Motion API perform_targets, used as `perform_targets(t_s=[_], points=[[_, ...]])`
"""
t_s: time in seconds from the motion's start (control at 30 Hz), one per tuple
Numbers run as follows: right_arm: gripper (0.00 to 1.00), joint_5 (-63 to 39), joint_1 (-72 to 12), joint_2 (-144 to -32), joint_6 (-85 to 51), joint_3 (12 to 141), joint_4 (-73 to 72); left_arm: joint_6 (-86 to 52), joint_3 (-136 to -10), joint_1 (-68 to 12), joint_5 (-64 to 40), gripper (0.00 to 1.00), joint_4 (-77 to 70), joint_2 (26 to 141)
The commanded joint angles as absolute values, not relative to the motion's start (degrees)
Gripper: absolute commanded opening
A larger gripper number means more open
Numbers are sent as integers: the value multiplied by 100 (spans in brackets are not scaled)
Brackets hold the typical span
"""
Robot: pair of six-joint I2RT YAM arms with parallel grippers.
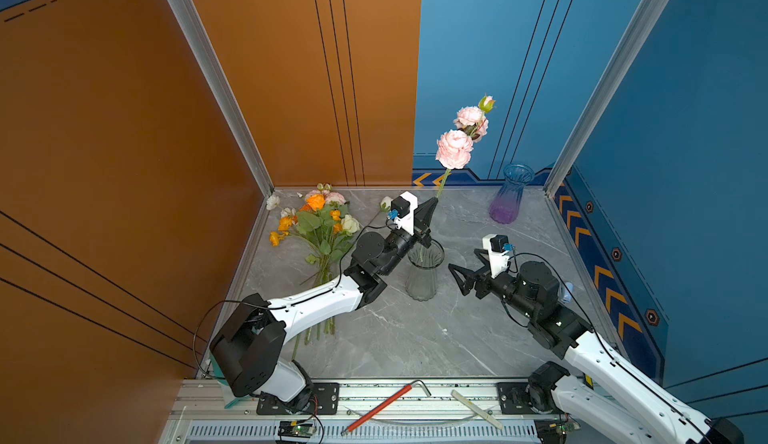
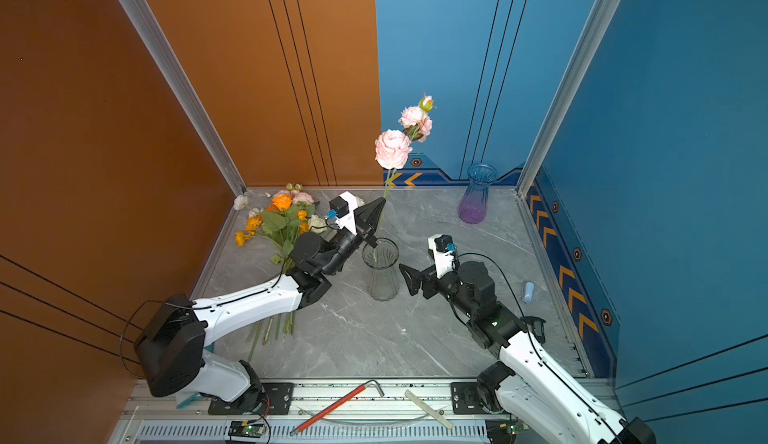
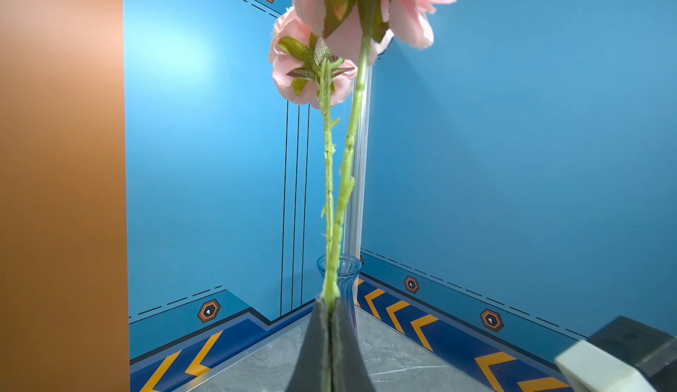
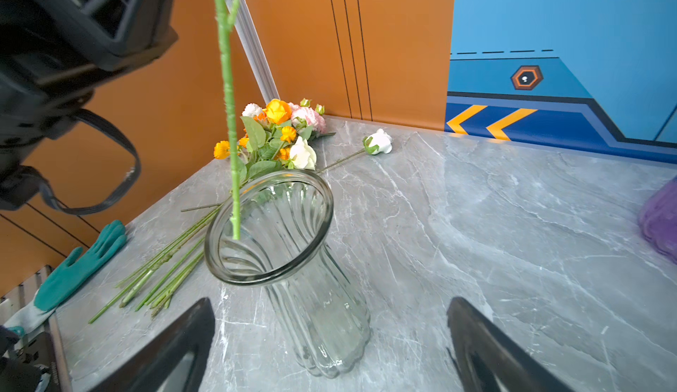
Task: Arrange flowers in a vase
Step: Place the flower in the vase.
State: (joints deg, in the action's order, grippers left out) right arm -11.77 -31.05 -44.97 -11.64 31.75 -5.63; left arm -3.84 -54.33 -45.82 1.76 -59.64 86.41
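Bright, even light fills both top views; the grey counter point(image 1: 415, 338) shows only faint, soft shadows. In the left wrist view a pale glare patch sits on the blue wall point(image 3: 176, 60), and the pink flower point(image 3: 406, 12) is out of focus at its nearest bloom. The clear vase point(image 4: 322, 317) glints; the right end effector point(image 4: 329, 300) is blurred up close.

A pink-bloomed stem point(image 1: 454, 149) stands nearly upright, pinched low on its green stalk by the closed left claw point(image 1: 434, 201). It carries two full pink blooms and a bud at the top. Its cut end hangs just inside the mouth of the clear ribbed glass vase point(image 1: 424, 273), which stands upright in the middle of the tabletop point(image 1: 415, 338). The bunch of flowers point(image 1: 322, 224) lies flat at the far left, with orange, yellow, cream-white and pink blooms pointing far and the stems fanned toward the near edge. One white rose point(image 4: 379, 141) lies just to its right.
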Motion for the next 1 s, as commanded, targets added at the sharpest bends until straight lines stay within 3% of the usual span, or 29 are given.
perform_targets(t_s=[0.0, 0.5, 0.7, 0.97], points=[[100, -1741, -3076, -4590, -1204, 3138, -839, -279, -5232, -4619, -71, 0, -6375, 8793], [100, -1833, -3120, -4739, -1156, 3128, -949, -469, -4079, -4632, 0, 0, -6559, 8449], [100, -1784, -3132, -4772, -1125, 3138, -914, -524, -3746, -4638, 120, 12, -6512, 8190], [100, -1775, -3146, -4825, -1091, 3138, -922, -495, -3714, -4593, 210, 29, -5292, 7594]])
